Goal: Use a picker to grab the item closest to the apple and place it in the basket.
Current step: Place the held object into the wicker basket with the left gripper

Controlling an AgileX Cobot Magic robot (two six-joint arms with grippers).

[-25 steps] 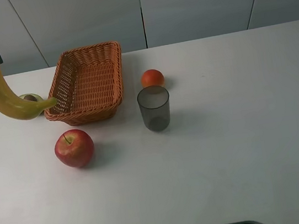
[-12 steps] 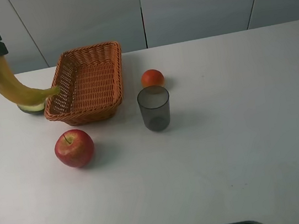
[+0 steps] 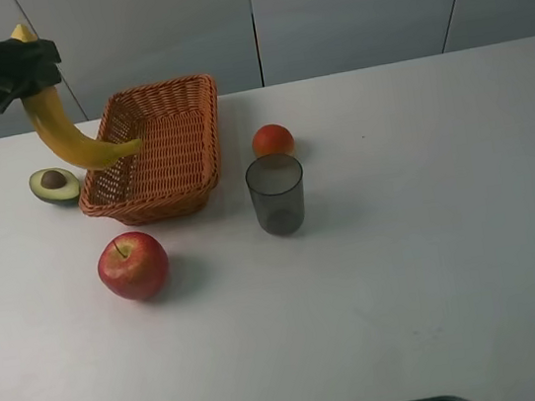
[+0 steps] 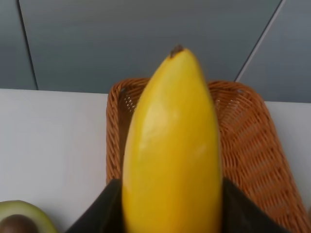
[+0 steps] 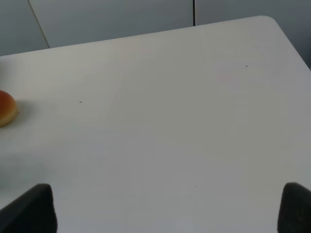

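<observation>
A yellow banana (image 3: 63,129) hangs in the air, my left gripper (image 3: 22,70) shut on its upper end. Its lower tip reaches over the left rim of the woven basket (image 3: 200,130). The left wrist view shows the banana (image 4: 172,145) close up, with the basket (image 4: 248,131) behind it. A red apple (image 3: 133,265) rests on the table in front of the basket. My right gripper (image 5: 165,213) shows only two dark fingertips wide apart, nothing between them.
A halved avocado (image 3: 54,185) lies left of the basket; its edge shows as avocado (image 4: 24,218). A grey cup (image 3: 277,194) stands right of the apple. An orange fruit (image 3: 272,140) sits behind the cup, also seen as fruit (image 5: 6,108).
My left gripper has carried the banana up and to the right, from left of the basket to over its left rim. The avocado is uncovered again.
</observation>
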